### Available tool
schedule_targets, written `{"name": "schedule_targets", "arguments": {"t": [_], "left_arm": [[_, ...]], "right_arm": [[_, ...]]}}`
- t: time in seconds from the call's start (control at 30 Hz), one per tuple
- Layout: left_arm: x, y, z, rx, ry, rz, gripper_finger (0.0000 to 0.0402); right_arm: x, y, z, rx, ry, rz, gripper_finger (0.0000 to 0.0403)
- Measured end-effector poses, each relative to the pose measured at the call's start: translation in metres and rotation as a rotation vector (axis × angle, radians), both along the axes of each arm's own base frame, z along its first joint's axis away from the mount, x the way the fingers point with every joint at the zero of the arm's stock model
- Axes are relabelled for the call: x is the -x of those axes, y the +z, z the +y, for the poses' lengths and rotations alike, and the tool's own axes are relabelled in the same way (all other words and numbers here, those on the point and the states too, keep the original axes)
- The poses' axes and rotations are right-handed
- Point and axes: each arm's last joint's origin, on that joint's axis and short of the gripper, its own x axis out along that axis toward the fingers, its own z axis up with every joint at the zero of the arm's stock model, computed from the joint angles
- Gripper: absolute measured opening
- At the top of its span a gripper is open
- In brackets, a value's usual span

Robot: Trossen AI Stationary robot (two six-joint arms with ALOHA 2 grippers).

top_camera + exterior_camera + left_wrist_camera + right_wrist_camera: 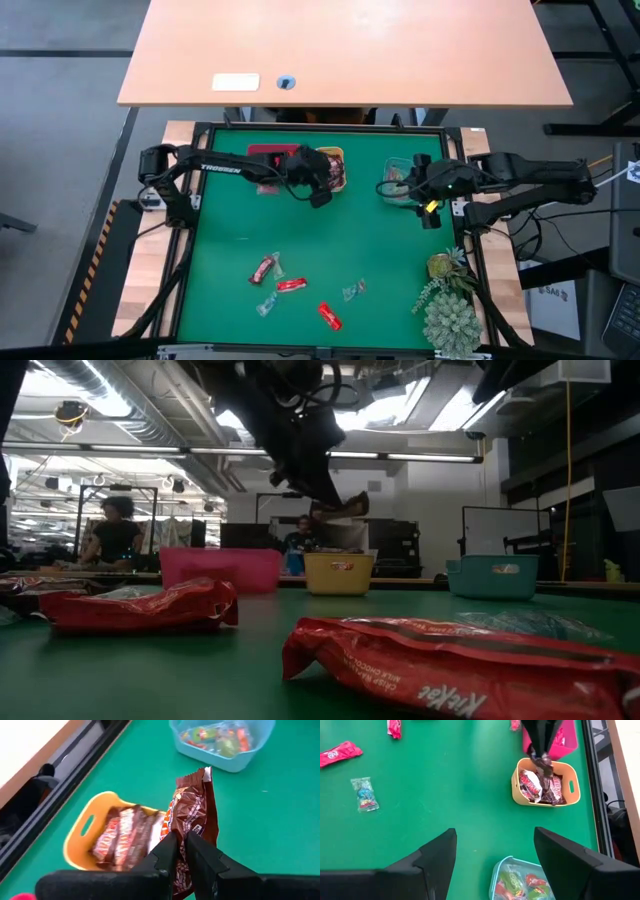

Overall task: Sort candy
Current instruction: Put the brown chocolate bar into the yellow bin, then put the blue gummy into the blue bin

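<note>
Pinching a brown bar (192, 810) over the orange tray (82, 832), my left claw (181, 851) was mid-sort; right claw (495, 855) waited spread beside the teal tray (496, 872); several sweets (291, 285) remained loose on the table.

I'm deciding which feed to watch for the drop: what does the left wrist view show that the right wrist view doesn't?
Left wrist only: the left end effector shut on a brown bar candy, seen close up.

Right wrist only: the open right end effector, the red tray, and loose candies on the green mat.

Both: the orange tray holding brown bars, and the teal tray of clear-wrapped sweets.
</note>
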Motion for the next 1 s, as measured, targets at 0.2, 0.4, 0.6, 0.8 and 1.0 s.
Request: {"name": "schedule_targets", "arguments": {"t": [0.2, 0.4, 0.6, 0.8, 1.0], "left_arm": [[0.002, -0.001, 0.011, 0.004, 0.026, 0.002, 0.0039], [0.003, -0.001, 0.013, 0.003, 0.031, 0.002, 0.0039], [0.003, -0.001, 0.013, 0.003, 0.031, 0.002, 0.0054], [0.003, -0.001, 0.013, 0.000, 0.034, 0.002, 0.0112], [0.003, -0.001, 0.013, 0.000, 0.034, 0.002, 0.0134]], "right_arm": [[-0.002, 0.000, 0.000, 0.001, 0.001, -0.003, 0.0264], [-0.002, 0.000, 0.000, 0.000, 0.001, -0.008, 0.0264], [-0.002, 0.000, 0.000, 0.000, 0.001, -0.014, 0.0264], [-0.003, 0.001, 0.001, -0.030, -0.013, -0.018, 0.0264], [-0.004, 0.002, 0.005, -0.206, 0.035, -0.024, 0.0264]]}}
